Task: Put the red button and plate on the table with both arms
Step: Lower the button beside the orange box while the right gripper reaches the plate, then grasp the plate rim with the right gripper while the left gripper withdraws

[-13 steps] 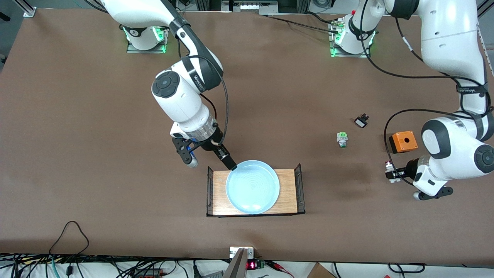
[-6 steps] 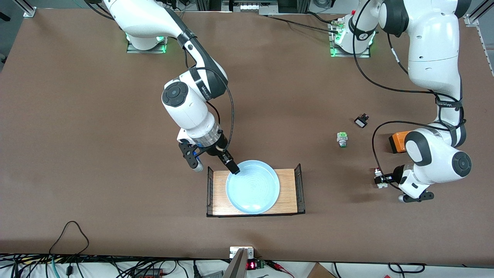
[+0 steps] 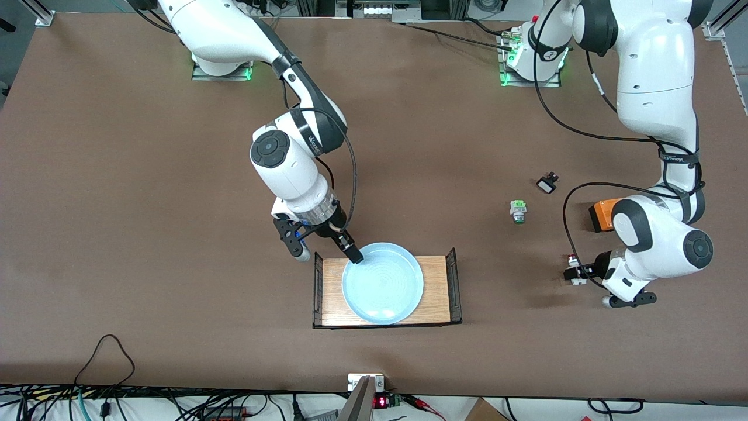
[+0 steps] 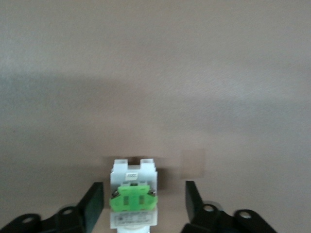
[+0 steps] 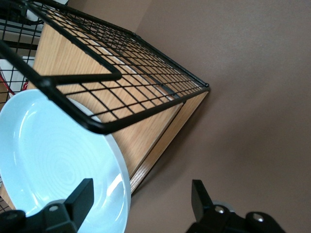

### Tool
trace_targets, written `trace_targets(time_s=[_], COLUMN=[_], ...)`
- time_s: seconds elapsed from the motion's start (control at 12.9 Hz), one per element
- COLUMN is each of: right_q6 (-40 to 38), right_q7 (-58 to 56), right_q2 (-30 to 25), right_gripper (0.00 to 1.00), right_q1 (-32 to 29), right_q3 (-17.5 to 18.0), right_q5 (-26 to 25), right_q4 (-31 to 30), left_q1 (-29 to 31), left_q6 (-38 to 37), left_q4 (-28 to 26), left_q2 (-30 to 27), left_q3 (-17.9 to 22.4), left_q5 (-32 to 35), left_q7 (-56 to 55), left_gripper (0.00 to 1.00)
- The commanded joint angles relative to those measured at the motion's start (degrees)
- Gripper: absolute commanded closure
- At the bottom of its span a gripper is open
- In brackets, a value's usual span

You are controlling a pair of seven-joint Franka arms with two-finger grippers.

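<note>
Your right gripper (image 3: 353,255) sits spread wide at the rim of the plate (image 3: 383,283), one finger inside and one outside, gripping nothing; the plate rests on the wooden tray (image 3: 438,292) (black wire ends). Your left gripper (image 3: 574,275) is parted around the red button (image 4: 133,194), which rests on the table (image 3: 146,204), fingers not touching it.

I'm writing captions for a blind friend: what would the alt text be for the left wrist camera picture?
A small red button, seen as a white body with a bright green block, sits on the brown table between the two open black fingers of the left pincer. The fingers stand clear of it on each side, and the rest of the view is bare tabletop.
</note>
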Motion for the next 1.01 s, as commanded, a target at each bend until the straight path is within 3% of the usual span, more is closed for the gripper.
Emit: trace_targets(time_s=[0.0,0.47,0.93], right_q6=[0.12,0.56,1.0], right_q7=[0.61,0.96,0.96], right_q2=[0.71,0.71,0.8], right_gripper=[0.32,0.34,0.43], right_q1=[0.55,0.72,0.64], right_q3=[-0.6,-0.6,-0.6], right_q5=[0.8,0.89,0.89], right_q4=[1.52,1.52,1.35], left_q1=[-0.72,-2.13,-1.96], left_q6=[-1.58,-9.83,-18.44], left_q4=[1.39,1.92,1.74], left_q2=[-0.98,-10.99,-23.21], left_q3=[1.28,1.28,1.45], left_q5=[0.49,13.67,15.53], left_q7=[0.13,-9.79,-11.56], left_gripper=[0.0,0.0,0.0])
